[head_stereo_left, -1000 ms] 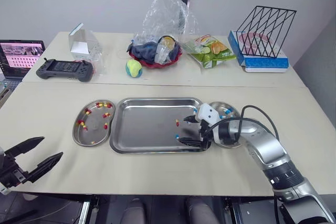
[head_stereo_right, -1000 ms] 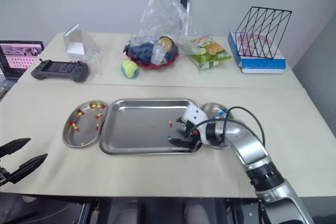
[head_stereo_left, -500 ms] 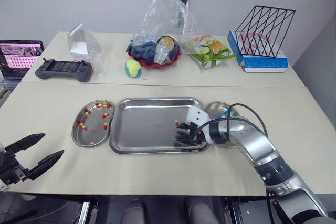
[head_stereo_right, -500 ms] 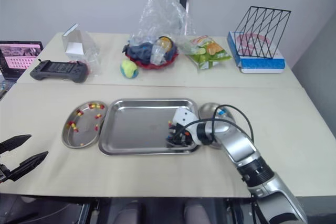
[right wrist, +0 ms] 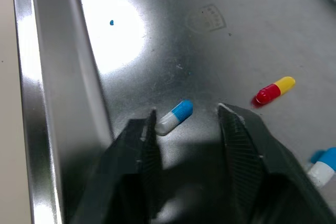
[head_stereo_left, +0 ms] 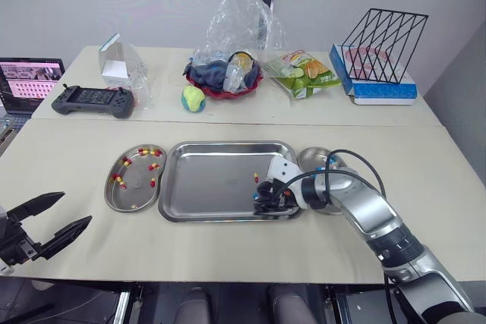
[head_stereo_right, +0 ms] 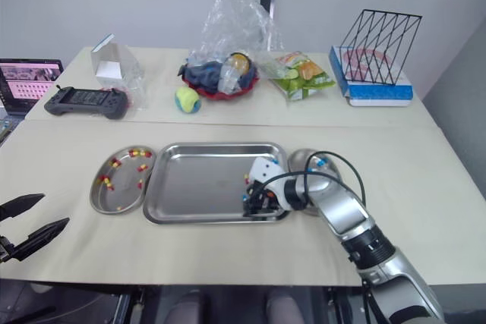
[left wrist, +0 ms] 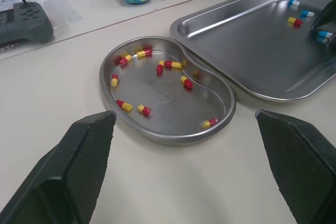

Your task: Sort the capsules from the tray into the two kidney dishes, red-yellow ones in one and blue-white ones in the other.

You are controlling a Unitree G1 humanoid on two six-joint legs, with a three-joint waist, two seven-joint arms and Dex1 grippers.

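Straddling a blue-white capsule [right wrist: 175,117], the right gripper [right wrist: 186,113] is down in the tray [head_stereo_left: 213,180] near its front right corner. Its fingers [right wrist: 140,136] stand apart. The capsule lies flat on the metal between the tips, just beside one of them and not pinched. A red-yellow capsule [right wrist: 274,91] lies near the other finger, apart from it. One more blue-white capsule [right wrist: 321,164] lies close by. The rest of the tray floor is bare but for another blue-white capsule near the back right corner, with the front wall right beside the gripper.

The right dish [head_stereo_left: 317,156] touches the tray's right edge. It is partly hidden by the arm, and blue-white capsules [head_stereo_left: 329,162] show in it. The left dish [left wrist: 168,96] sits just beside the tray's left edge and holds several red-yellow capsules [left wrist: 174,64] scattered over its floor.

The left gripper [head_stereo_left: 76,209] hangs at the table's front left corner, well apart from the dishes. Its fingers are spread wide and hold nothing.

Along the back of the table lie a controller [head_stereo_left: 93,101], a ball [head_stereo_left: 194,98], a red bowl [head_stereo_left: 225,81] under a clear bag, a snack bag [head_stereo_left: 305,73] and a wire rack [head_stereo_left: 383,43].
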